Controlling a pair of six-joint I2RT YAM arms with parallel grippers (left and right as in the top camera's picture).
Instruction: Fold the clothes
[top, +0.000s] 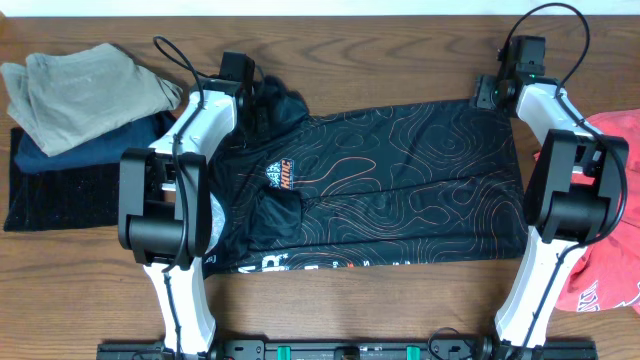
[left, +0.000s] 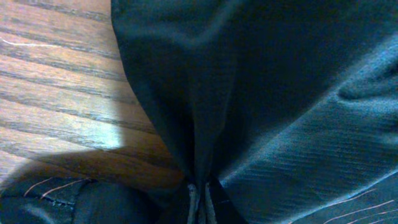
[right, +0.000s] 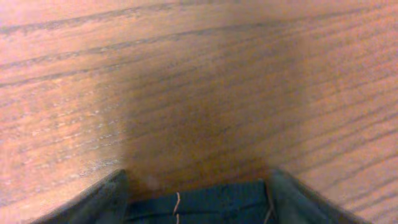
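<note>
The black jersey (top: 400, 180) with thin orange contour lines lies spread across the middle of the table, its orange chest logo (top: 278, 175) toward the left. My left gripper (top: 263, 103) is at the jersey's far left end, where the cloth is bunched up. In the left wrist view the jaws (left: 199, 205) are shut on a fold of the black cloth (left: 261, 93). My right gripper (top: 484, 93) is at the jersey's far right corner. In the right wrist view its fingers (right: 199, 196) stand wide apart with the jersey's edge (right: 211, 205) between them.
A pile of folded clothes lies at the left: a grey-beige one (top: 80, 85) on a navy one (top: 75, 140) and a black one (top: 50, 195). A coral-red garment (top: 612, 210) lies at the right edge, partly under the right arm. Bare wood (right: 199, 81) lies beyond the jersey.
</note>
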